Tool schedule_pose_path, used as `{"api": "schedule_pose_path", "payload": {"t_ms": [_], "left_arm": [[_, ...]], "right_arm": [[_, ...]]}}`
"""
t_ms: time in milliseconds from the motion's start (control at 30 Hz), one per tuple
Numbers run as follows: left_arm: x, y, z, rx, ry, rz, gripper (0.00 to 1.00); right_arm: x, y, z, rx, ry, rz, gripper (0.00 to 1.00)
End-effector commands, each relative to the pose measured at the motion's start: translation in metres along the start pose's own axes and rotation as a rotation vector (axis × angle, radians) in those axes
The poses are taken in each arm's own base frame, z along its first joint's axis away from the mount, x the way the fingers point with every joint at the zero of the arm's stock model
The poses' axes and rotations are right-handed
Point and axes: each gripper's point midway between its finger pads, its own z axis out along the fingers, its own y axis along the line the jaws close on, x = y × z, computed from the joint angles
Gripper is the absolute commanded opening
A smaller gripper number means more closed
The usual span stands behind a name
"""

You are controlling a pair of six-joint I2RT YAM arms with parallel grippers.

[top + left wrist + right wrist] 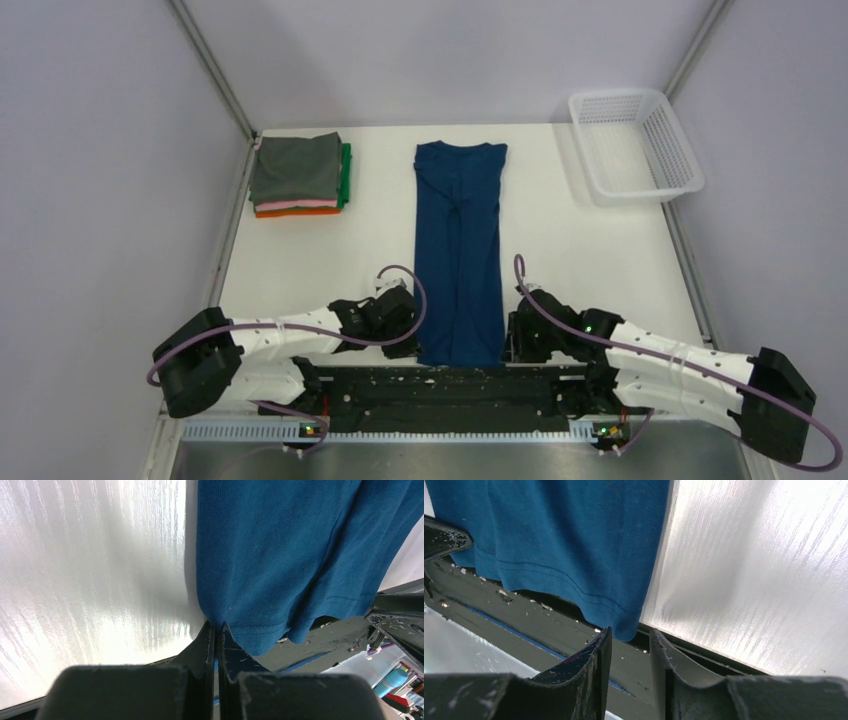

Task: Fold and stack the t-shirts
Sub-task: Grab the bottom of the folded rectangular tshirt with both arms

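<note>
Left gripper [216, 626] pinches the navy t-shirt [458, 250] at its hem; right gripper [630, 633], partly open, sits just short of it.

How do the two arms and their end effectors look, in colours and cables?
The left arm and right arm have white links with black joints; a purple cable loops along each. The left end effector and right end effector have black, scuffed, tapering fingers. A green light glows on the right arm.

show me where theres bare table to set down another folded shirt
Bare table lies between the folded stack and the blue t-shirt, and another patch lies right of that shirt, nearer than the basket. It is crowded at the near edge: left fingers and right fingers sit at the hem's corners.
</note>
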Motion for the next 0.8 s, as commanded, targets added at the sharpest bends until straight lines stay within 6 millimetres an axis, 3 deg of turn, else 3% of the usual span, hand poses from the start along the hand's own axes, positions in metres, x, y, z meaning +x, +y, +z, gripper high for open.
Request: {"api": "schedule_pose_path", "payload": {"t_ms": [0, 167, 267, 333, 367, 400, 433, 533, 633, 767], "left_arm": [[0.006, 0.011, 0.003, -0.040, 0.021, 0.005, 0.00], [0.007, 0.010, 0.004, -0.037, 0.027, 0.008, 0.00], [0.008, 0.009, 0.004, -0.033, 0.032, 0.008, 0.00], [0.008, 0.011, 0.002, -0.039, 0.032, 0.002, 0.00], [0.009, 0.015, 0.002, -0.049, 0.030, -0.001, 0.00], [0.009, 0.018, 0.000, -0.055, 0.027, -0.005, 0.00], [0.009, 0.020, -0.001, -0.061, 0.021, -0.009, 0.00], [0.010, 0.031, -0.006, -0.085, 0.010, -0.021, 0.00], [0.012, 0.036, -0.009, -0.088, 0.008, -0.032, 0.00], [0.015, 0.027, -0.014, -0.033, 0.023, -0.017, 0.00]], "right_arm": [[-0.012, 0.019, -0.002, -0.049, -0.043, -0.011, 0.34], [-0.005, 0.014, 0.008, -0.038, -0.012, 0.012, 0.34], [-0.001, 0.010, 0.016, -0.029, 0.002, 0.033, 0.28], [0.006, 0.002, 0.018, 0.006, 0.031, 0.036, 0.22], [0.009, -0.003, 0.018, 0.030, 0.043, 0.037, 0.16], [0.011, -0.010, 0.016, 0.056, 0.048, 0.039, 0.03], [0.012, -0.015, 0.015, 0.077, 0.044, 0.043, 0.00], [0.014, -0.029, 0.004, 0.123, 0.029, 0.037, 0.00], [0.016, -0.022, -0.002, 0.059, 0.026, 0.013, 0.00], [0.025, -0.009, -0.002, -0.046, 0.058, 0.002, 0.00]]}}
